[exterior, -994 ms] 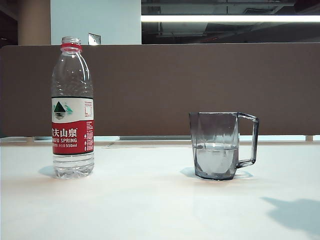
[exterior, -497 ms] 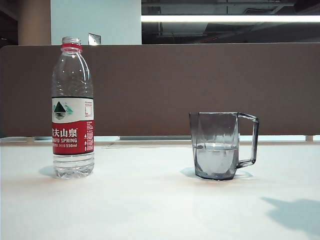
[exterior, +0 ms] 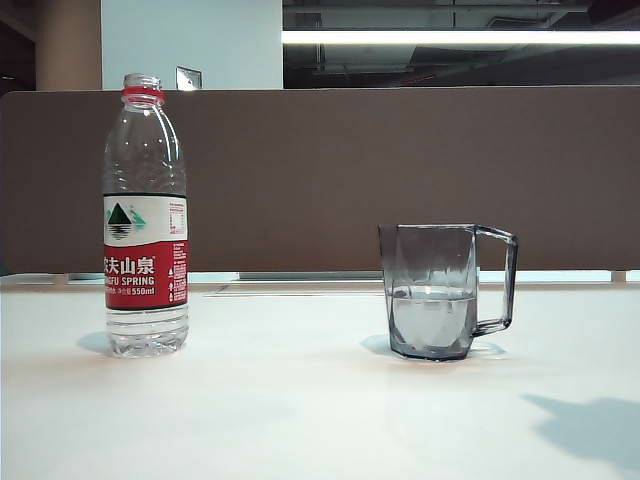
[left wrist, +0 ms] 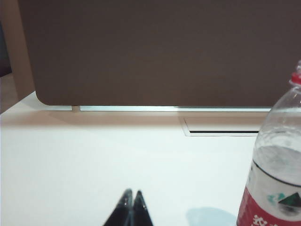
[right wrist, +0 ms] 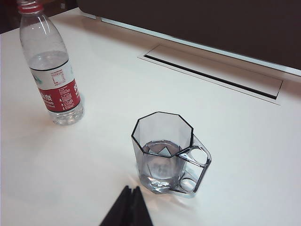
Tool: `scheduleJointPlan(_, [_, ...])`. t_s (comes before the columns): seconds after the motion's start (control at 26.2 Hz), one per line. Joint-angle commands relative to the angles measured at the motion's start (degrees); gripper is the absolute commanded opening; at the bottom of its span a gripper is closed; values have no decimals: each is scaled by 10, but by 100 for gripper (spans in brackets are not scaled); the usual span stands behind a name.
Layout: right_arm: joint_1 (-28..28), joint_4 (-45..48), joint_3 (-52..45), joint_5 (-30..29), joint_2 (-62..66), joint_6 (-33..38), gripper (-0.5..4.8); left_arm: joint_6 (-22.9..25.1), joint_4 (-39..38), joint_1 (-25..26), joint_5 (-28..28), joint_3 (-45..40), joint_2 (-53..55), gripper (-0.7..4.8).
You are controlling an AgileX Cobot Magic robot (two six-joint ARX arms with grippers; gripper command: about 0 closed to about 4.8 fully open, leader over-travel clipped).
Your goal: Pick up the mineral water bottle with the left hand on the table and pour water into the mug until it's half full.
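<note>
So nothing's shifted on the table point(exterior: 300, 420) over the last sec: mineral water bottle point(exterior: 145, 215) upright, well apart from the mug point(exterior: 435, 290) w/ water abt halfway up, my left gripper point(left wrist: 130, 200) pinched closed & empty beside the bottle, right gripper point(right wrist: 130, 195) closed too – pour looks done.

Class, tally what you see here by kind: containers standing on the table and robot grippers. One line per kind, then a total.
Bottles: 1, the mineral water bottle
Mugs: 1, the mug, part-filled
Grippers: 2, left gripper and right gripper, both shut, holding nothing
Total: 4
</note>
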Motion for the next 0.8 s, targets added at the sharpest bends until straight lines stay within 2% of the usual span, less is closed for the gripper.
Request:
scheduleJointPlan(0.04, [0,10,4,0,-1,2,-1,3,3,1,-2,2,0,-7])
scheduleJointPlan(0.8, [0,10,4,0,-1,2,-1,3,-2,2,-2,2,0,-5])
